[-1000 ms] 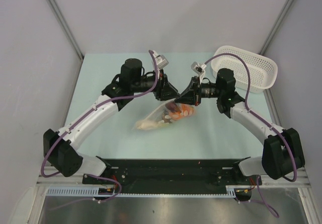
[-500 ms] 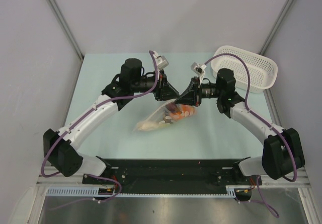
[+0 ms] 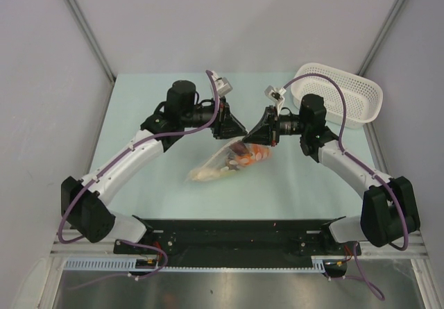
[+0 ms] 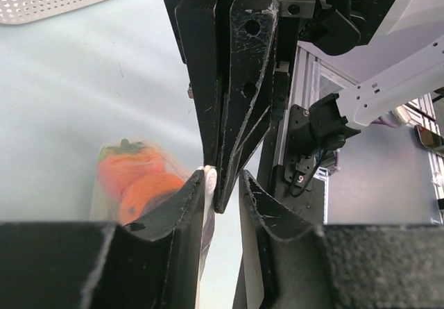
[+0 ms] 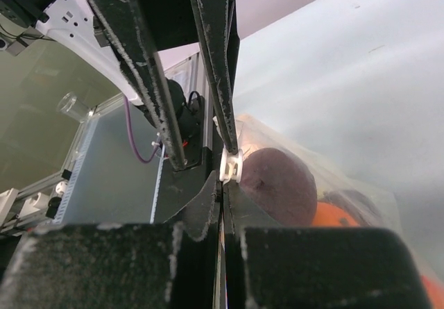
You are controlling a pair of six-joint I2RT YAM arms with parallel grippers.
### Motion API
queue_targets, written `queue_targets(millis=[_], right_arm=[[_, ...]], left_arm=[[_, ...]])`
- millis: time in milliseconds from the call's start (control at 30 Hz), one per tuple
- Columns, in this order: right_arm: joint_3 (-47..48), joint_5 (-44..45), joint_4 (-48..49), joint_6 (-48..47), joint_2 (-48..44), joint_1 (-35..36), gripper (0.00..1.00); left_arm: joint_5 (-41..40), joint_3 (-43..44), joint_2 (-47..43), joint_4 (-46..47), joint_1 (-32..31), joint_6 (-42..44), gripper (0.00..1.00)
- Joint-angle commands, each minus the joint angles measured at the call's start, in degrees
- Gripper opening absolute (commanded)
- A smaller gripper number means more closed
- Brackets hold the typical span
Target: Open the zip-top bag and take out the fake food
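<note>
Found the small clear crinkly plastic zip-top bag [image 3: 220,163] with its lower end on the pale green desk [image 3: 291,184] and its mouth end raised between two black end effectors. Noted the right end effector [image 5: 223,184] clenched on the bag's white zip strip [image 5: 231,164]. Recorded the left end effector [image 4: 223,178] with fingers parted, astride that strip, tip to tip with the right. Saw orange and dark purple fake food [image 3: 251,153] inside the bag. Logged a white perforated plastic basket [image 3: 347,104] well apart, far right.
</note>
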Motion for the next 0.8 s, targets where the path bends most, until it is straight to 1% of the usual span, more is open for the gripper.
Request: queue_targets(millis=[0,100,167,400,500,533,567,667,733,767], right_arm=[[0.42,-1.36,5.75,1.75,-0.32,-0.2,0.0],[0.42,-1.45,6.19,2.02,-0.5,-0.2,0.0],[0.43,-1.45,6.1,2.02,-0.58,-0.2,0.0],[0.42,-1.36,6.63,2.63,-0.85,-0.2,0.0],[0.51,-1.28,6.89,2.63,-0.94,-0.12,0.0],[0.51,-1.28,6.89,2.72,-0.94,-0.12,0.0],[0.43,-1.28,6.98,2.72,-0.94,-0.12,0.0],[0.51,-1.45,6.98,2.9,-1.11,0.15,0.0],[0.51,-1.36,6.89,2.72,-1.38,0.32,0.0],[0.51,-1.36,6.89,2.72,-1.29,0.41,0.0]], left_arm=[[2.98,-0.87,1.01,-0.42,0.27,1.47,0.29],[3.07,-1.49,1.09,0.02,0.27,1.2,0.24],[3.24,-1.93,1.18,1.07,0.18,0.94,0.23],[4.3,-1.84,2.5,1.6,0.18,0.32,0.27],[4.21,-1.67,3.2,0.9,0.18,0.32,0.32],[4.12,-1.58,3.73,0.03,0.18,0.41,0.39],[3.34,-1.32,3.82,-0.68,0.27,0.59,0.42],[2.81,-2.54,3.03,0.54,0.27,-0.28,0.47],[1.49,-3.07,2.33,1.42,0.27,-0.64,0.54],[1.31,-3.16,2.32,1.42,0.18,-0.9,0.54]])
